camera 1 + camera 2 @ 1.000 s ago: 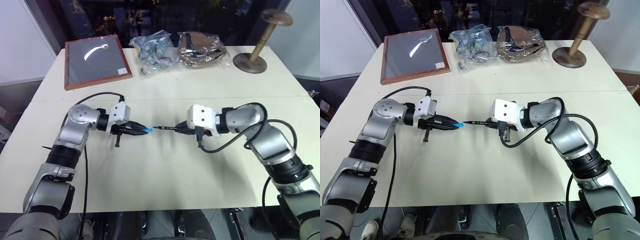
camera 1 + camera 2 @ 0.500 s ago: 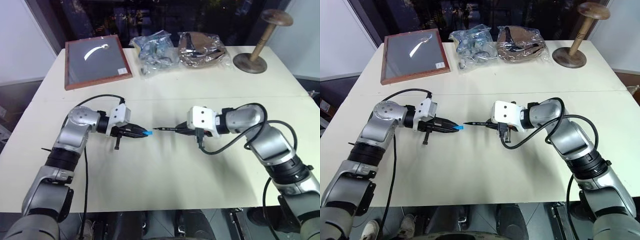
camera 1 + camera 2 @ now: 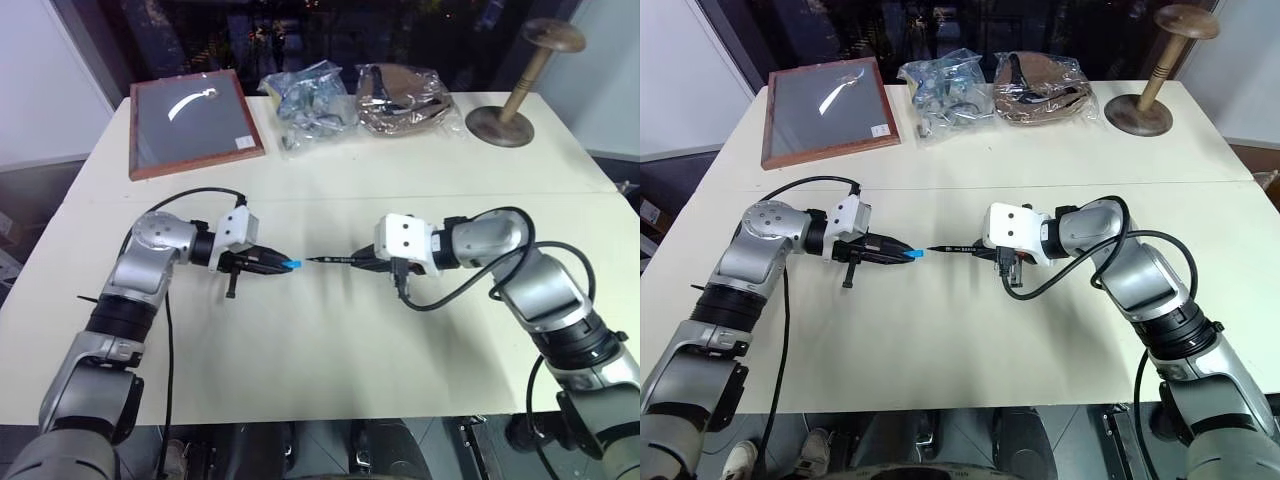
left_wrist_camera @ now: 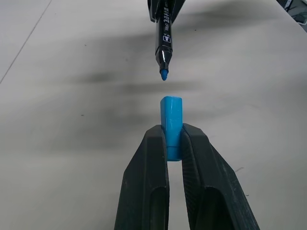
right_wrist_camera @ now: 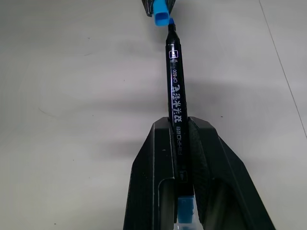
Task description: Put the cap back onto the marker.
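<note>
one cap (image 4: 171,125) — one marker (image 5: 174,86)

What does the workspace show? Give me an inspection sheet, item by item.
Surface: white table, bare near the arms.
Job's things: cap and marker held tip to opening, a small gap between them.
Clutter: framed picture, two plastic bags, wooden stand along the far edge.
Grippers: left gripper shut on cap; right gripper shut on marker.
Cables: black cable looping at each wrist.
Surroundings: dark window behind.
</note>
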You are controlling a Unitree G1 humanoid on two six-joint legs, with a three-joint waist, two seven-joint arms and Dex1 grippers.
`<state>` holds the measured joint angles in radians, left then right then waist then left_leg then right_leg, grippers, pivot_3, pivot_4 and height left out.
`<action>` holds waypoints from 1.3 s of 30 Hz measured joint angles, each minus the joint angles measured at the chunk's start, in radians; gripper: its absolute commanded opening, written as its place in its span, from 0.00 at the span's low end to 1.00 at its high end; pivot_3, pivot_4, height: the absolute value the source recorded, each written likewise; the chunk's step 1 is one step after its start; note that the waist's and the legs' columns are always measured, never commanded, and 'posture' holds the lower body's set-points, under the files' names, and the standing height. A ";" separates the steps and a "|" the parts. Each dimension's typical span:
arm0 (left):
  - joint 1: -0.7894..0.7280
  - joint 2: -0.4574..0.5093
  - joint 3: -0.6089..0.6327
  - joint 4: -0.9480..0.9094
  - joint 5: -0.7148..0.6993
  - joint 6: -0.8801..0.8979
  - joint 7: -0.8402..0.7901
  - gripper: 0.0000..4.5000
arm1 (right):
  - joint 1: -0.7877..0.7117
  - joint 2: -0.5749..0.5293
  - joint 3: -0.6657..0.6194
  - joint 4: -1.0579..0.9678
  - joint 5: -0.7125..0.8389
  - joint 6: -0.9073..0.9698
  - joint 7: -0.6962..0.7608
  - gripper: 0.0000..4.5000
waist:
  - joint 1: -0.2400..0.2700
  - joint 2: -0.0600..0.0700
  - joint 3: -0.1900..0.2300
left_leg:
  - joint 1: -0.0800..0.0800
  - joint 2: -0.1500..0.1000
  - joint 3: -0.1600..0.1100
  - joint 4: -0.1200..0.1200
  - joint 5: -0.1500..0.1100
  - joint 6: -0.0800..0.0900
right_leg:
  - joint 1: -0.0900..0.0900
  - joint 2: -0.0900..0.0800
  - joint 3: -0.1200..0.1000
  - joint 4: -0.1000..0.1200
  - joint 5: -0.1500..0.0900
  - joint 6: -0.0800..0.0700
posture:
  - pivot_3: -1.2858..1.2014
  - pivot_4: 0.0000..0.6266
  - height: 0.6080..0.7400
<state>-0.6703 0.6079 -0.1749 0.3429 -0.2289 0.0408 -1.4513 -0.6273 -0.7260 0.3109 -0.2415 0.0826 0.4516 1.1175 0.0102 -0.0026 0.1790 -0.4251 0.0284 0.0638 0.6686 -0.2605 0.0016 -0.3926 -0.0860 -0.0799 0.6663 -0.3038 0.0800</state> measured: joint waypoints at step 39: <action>0.030 0.018 -0.001 -0.050 -0.020 0.037 0.008 0.00 | 0.011 -0.003 0.020 -0.012 0.000 0.001 -0.010 0.01 | 0.000 0.000 0.000 | 0.000 0.000 0.000 0.000 0.000 0.000 | 0.000 0.000 0.000 0.000 0.000 0.000 | 0.52 0.24 1.00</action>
<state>-0.6400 0.6263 -0.1755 0.2928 -0.2490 0.0775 -1.4435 -0.6163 -0.7293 0.3305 -0.2537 0.0829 0.4521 1.1080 0.0106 -0.0026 0.1789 -0.4251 0.0284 0.0637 0.6689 -0.2604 0.0016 -0.3925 -0.0860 -0.0799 0.6665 -0.3038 0.0799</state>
